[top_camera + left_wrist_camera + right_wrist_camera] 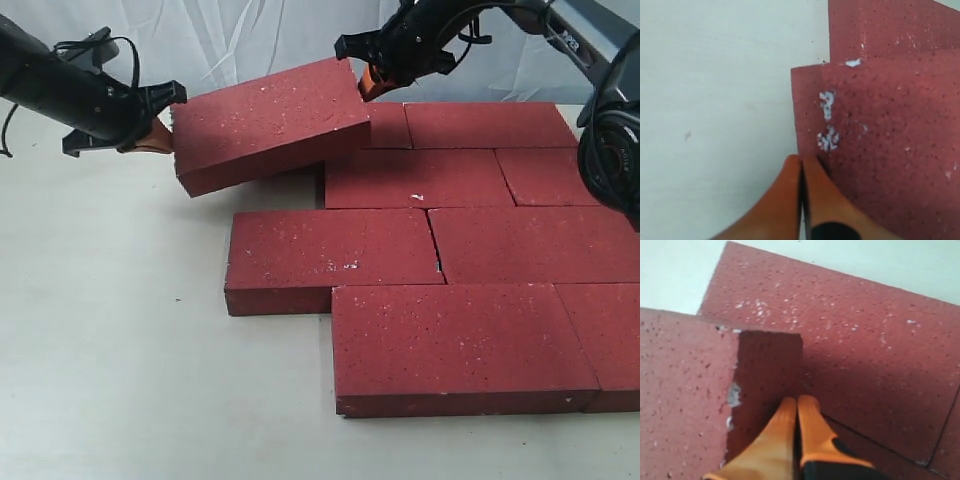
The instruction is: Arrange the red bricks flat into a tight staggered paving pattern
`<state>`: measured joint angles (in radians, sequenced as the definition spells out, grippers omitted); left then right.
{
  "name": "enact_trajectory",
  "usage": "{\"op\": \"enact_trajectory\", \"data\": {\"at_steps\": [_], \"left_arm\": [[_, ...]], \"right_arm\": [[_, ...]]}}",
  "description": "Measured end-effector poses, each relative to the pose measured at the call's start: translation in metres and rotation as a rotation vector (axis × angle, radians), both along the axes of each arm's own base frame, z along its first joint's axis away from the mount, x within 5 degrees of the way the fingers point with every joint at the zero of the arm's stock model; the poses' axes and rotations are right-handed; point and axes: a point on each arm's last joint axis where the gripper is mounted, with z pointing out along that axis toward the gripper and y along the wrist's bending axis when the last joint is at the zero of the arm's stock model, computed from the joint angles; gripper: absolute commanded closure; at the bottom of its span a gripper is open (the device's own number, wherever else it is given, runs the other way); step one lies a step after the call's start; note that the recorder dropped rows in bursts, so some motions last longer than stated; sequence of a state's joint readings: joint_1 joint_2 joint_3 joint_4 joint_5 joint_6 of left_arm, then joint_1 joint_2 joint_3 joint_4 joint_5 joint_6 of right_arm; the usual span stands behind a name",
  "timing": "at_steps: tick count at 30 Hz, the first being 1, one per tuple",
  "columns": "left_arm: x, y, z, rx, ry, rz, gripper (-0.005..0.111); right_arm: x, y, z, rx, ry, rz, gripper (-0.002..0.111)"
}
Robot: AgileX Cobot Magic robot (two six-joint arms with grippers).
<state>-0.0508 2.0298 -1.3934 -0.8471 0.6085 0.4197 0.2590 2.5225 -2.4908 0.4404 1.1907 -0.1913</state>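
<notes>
Dark red and gritty, the tilted brick [270, 125] looked heavy, rigid and unlikely to slip. One end lay over the back row of laid bricks [430, 255] on the counter [110, 350]. The left tool [158, 135] and right tool [368, 86], each with fingers together, pressed its opposite short ends, probably the only workable hold.

On my left wrist camera, the left gripper [801, 165] has its two orange fingers [782, 200] pressed together with nothing between them, the tips at the end of a red brick [880, 140]. A second red brick [890, 25] lies beyond it, and the pale table [715, 100] is beside both.
</notes>
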Motion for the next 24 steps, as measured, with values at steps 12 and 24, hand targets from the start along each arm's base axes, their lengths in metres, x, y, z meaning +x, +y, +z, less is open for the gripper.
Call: {"op": "enact_trajectory", "data": {"at_steps": [12, 24], "left_arm": [[-0.002, 0.05, 0.008, 0.129, -0.018, 0.016, 0.107], [-0.009, 0.081, -0.002, 0.157, 0.021, 0.066, 0.107]], "right_arm": [[-0.029, 0.068, 0.003, -0.063, -0.034, 0.136, 0.109], [-0.029, 0.102, -0.054, -0.03, 0.031, 0.085, 0.109]]}}
